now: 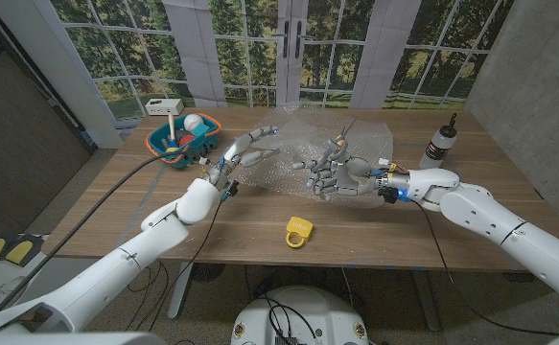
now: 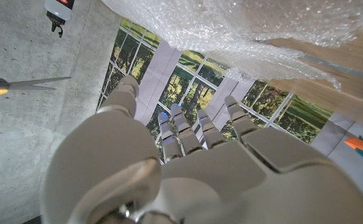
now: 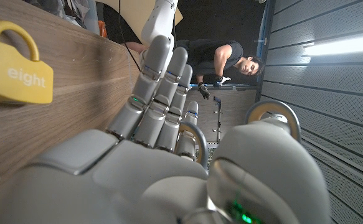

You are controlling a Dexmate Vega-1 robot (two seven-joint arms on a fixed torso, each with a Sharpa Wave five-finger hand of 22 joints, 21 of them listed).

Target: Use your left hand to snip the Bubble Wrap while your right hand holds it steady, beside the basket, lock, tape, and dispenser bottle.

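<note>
the left hand (image 1: 248, 146) is being held open and empty beside the bubble wrap (image 1: 308, 144), and the scissors (image 2: 19, 85) are already gripped in the right hand.

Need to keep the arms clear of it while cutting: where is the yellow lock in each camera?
Head view: lock on the table, near the front edge, about mid-width.
Right wrist view: lock lies on the wood, marked "eight".
Left wrist view: not in it.
Shared landmark: the wooden table.
</note>
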